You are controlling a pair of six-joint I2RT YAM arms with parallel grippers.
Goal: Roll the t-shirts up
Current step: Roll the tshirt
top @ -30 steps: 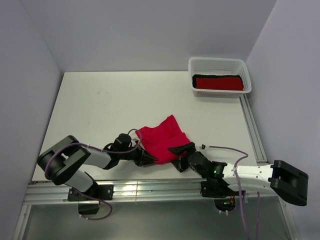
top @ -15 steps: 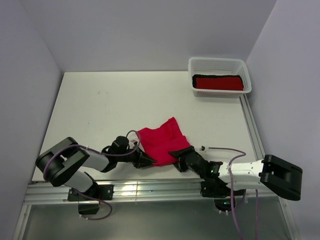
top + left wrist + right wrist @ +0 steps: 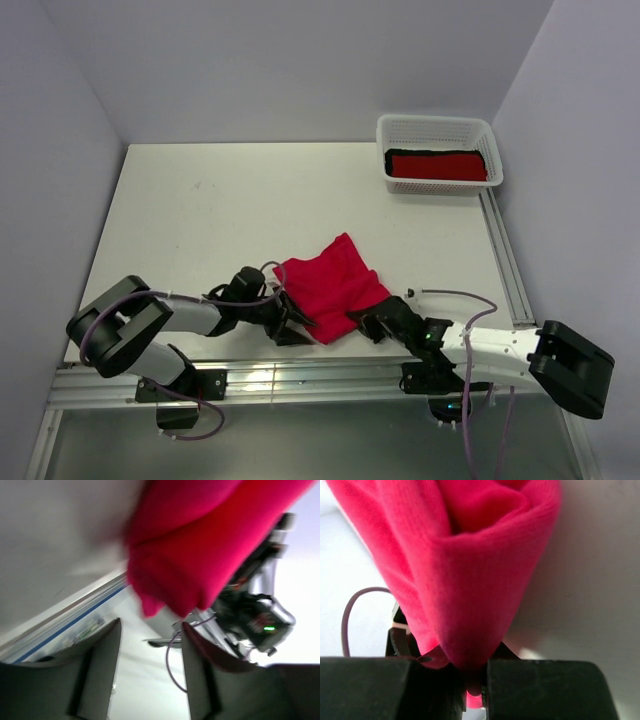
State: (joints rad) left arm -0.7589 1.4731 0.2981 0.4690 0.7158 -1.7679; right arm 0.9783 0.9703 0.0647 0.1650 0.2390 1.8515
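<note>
t-shirt (image 3: 330, 283) at the near edge — basket (image 3: 436, 123) back right.

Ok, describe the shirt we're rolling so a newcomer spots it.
Start at the white table. At the middle of its near edge lies a crumpled t-shirt. It is bright pinkish-crimson and loose, unlike the deeper red roll in the far-right basket.

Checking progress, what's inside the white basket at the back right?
A red rolled shirt lies in the basket, black cloth showing along its edge. Whatever lies beneath the red one is covered.
</note>
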